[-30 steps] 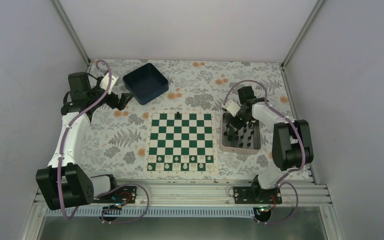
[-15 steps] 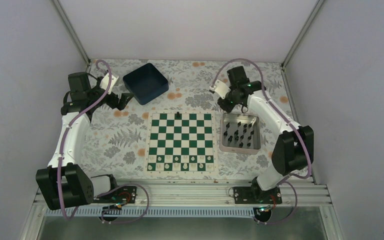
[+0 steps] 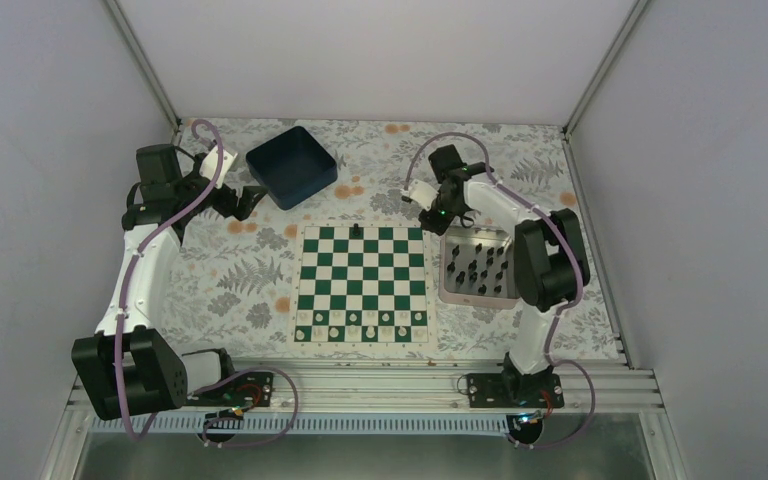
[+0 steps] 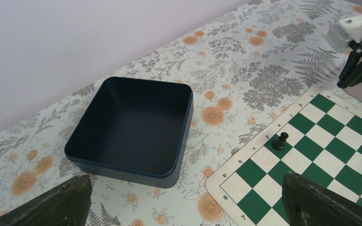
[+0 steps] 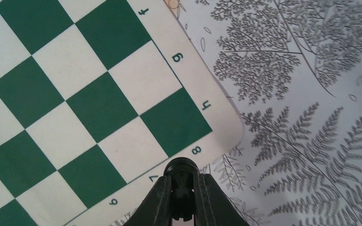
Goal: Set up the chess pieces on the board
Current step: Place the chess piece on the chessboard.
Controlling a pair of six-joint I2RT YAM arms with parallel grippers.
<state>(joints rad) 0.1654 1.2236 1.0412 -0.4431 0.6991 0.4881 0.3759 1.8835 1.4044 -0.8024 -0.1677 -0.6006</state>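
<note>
The board [image 3: 360, 275] lies mid-table, with one black chess piece [image 3: 358, 231] standing on its far row, also seen from the left wrist as a black chess piece [image 4: 280, 141]. More black chess pieces [image 3: 476, 266] stand in the silver tray [image 3: 479, 299] to the right of the board. My right gripper [image 3: 441, 214] hovers by the board's far right corner. In the right wrist view it [image 5: 182, 188] is shut on a black chess piece [image 5: 181, 167] just off the corner of the board [image 5: 99, 94], by the h and 8 marks. My left gripper [image 4: 187, 207] stands open and holds nothing.
A dark blue bin [image 3: 291, 166] sits far left of the board, right in front of the left gripper [image 3: 250, 200]. Small white pieces [image 3: 360, 325] fill the board's two near rows. Frame posts and walls close in the floral table.
My right gripper has risen out of the tray and swung left and away to the board's far right corner, carrying a black piece. The left arm has not moved.
</note>
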